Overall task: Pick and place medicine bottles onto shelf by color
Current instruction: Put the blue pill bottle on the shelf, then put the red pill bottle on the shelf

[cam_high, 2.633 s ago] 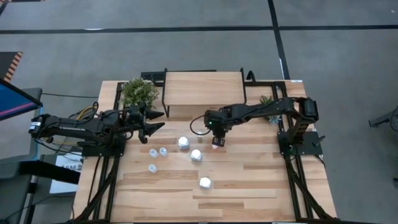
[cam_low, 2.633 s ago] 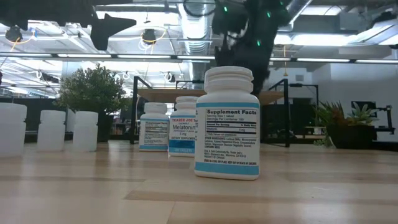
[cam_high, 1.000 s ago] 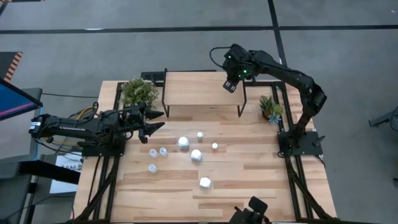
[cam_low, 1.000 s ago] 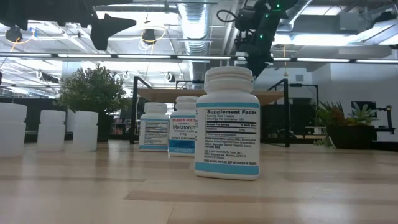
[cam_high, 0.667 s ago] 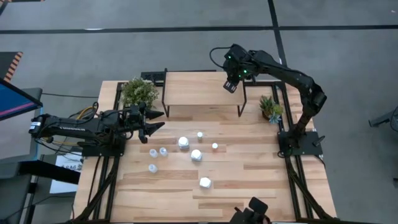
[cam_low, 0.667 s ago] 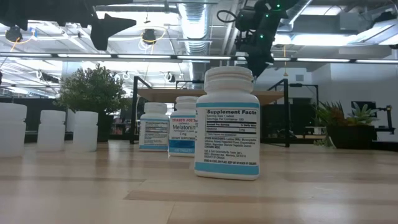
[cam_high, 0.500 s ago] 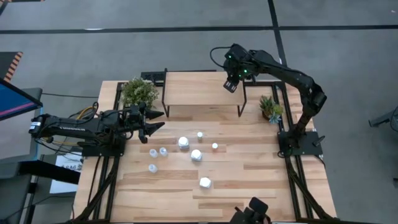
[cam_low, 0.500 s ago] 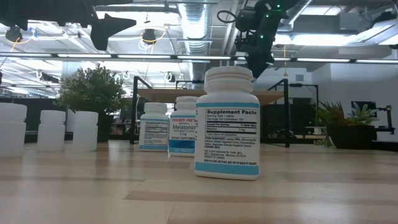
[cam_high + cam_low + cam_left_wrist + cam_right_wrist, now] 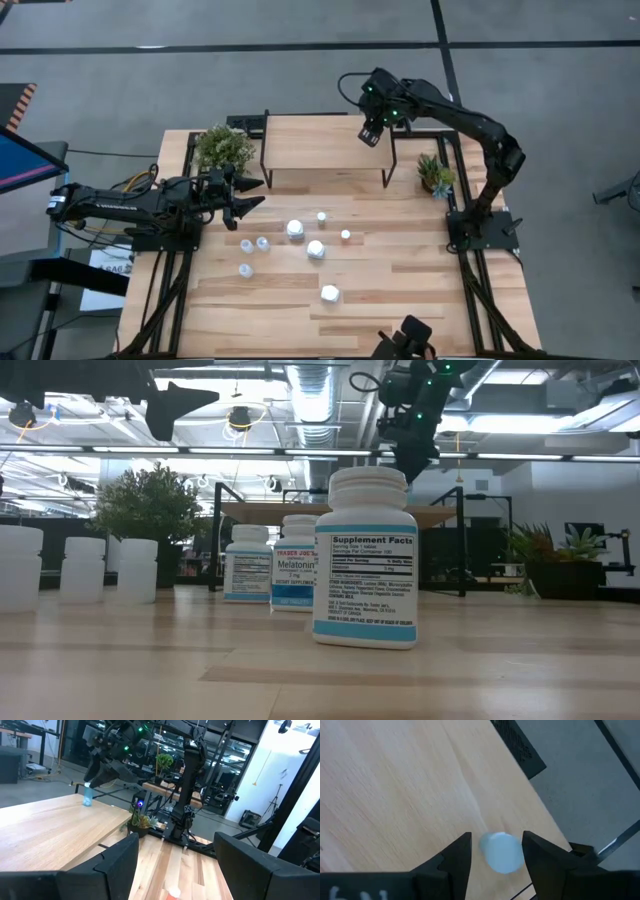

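On smooth light-wood shelf [image 9: 395, 780], round pale-blue translucent bottle [image 9: 501, 852].

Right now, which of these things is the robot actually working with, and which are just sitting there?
Part of the job:
low light-wood shelf on a black frame
pale-blue translucent bottle on that shelf
white bottles on the table

Just there:
leafy green potted plant
small spiky plant

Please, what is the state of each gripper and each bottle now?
right gripper: open, fingers either side of the blue bottle.
blue bottle: upright on the shelf.
left gripper: open, empty.
large white bottles: upright on the table.
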`<state>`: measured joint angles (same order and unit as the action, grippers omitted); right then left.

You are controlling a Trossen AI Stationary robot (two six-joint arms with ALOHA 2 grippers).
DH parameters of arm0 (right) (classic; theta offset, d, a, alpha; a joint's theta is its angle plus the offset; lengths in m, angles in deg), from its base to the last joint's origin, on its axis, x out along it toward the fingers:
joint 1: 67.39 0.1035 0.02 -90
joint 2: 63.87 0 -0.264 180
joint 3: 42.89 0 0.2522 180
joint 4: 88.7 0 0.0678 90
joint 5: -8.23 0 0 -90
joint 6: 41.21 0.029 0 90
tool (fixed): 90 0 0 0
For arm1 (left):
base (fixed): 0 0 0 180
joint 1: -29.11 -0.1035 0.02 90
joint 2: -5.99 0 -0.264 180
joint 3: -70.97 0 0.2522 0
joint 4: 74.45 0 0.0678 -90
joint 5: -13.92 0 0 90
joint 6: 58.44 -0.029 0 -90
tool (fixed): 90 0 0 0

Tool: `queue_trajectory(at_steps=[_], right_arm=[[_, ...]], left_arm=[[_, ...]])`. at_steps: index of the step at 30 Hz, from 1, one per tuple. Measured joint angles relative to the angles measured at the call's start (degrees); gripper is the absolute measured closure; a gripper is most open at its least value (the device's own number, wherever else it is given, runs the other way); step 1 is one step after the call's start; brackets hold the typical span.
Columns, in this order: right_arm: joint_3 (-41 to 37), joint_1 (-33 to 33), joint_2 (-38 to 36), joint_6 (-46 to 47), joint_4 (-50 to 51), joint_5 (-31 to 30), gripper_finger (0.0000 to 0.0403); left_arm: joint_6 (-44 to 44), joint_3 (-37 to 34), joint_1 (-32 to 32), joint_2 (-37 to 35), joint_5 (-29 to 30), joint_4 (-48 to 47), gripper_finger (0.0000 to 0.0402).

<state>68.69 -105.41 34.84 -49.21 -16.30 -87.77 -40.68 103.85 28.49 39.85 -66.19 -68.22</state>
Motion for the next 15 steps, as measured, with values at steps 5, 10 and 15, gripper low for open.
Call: queue_trajectory(at_steps=[5, 10, 15], right_arm=[[2.07, -0.14, 0.0, -0.06, 0.07, -1.22, 0.0208], [4.81, -0.33, 0.0, 0.29, 0.25, -1.36, 0.0206], [9.0, 1.08, -0.11, 3.04, 3.61, 0.2, 0.0211]], left_arm=[[0.0, 0.0, 0.0, 0.0, 0.0, 0.0, 0.0156], [0.0, 0.0, 0.0, 0.0, 0.0, 0.0, 0.0156], [0.0, 0.0, 0.0, 0.0, 0.0, -0.02, 0.0156]])
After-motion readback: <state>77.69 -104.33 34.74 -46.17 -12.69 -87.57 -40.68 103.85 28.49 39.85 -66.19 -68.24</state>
